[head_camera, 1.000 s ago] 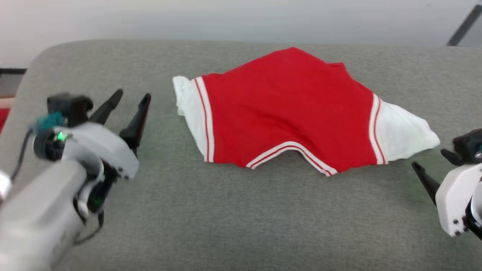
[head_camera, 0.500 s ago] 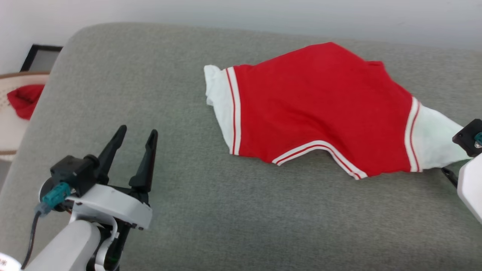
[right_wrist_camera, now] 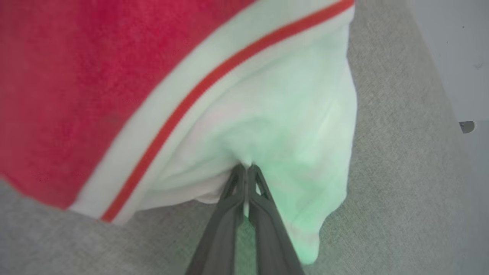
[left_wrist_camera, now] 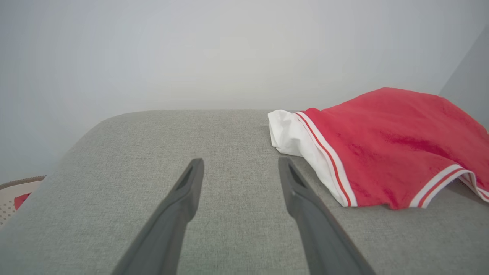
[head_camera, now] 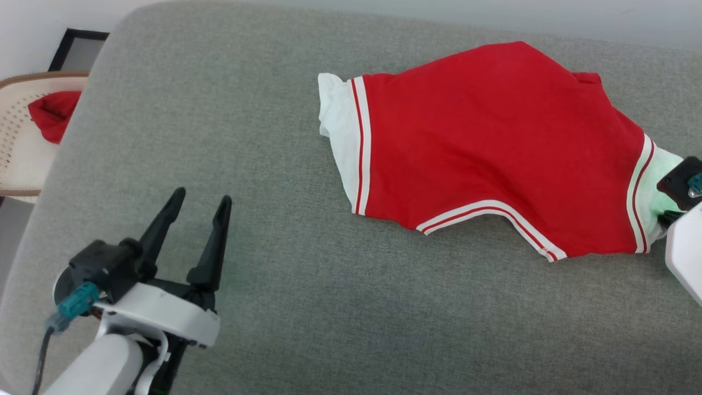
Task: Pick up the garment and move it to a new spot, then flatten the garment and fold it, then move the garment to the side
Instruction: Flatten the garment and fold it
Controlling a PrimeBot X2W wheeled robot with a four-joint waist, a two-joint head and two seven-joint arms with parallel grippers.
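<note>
The garment (head_camera: 493, 148), a red T-shirt with white sleeves and striped trim, lies bunched on the grey cushion (head_camera: 307, 307) at the upper right of the head view. My right gripper (right_wrist_camera: 244, 168) is shut on the white sleeve of the garment (right_wrist_camera: 275, 126), with the fabric puckered between its closed tips. At the right edge of the head view its white body covers that sleeve's end. My left gripper (head_camera: 198, 204) hovers open over bare cushion at the lower left, well left of the garment's other sleeve (left_wrist_camera: 290, 131), nothing between its fingers (left_wrist_camera: 191, 183).
A pale perforated basket with a red cloth (head_camera: 52, 112) in it stands beyond the cushion's left edge. A pale wall (left_wrist_camera: 229, 49) rises behind the cushion. Bare cushion stretches between my left gripper and the garment.
My right gripper has gone from open beside the white sleeve to shut on it. The camera has tilted and turned, shifting the whole picture. My left arm has drawn back and lower.
</note>
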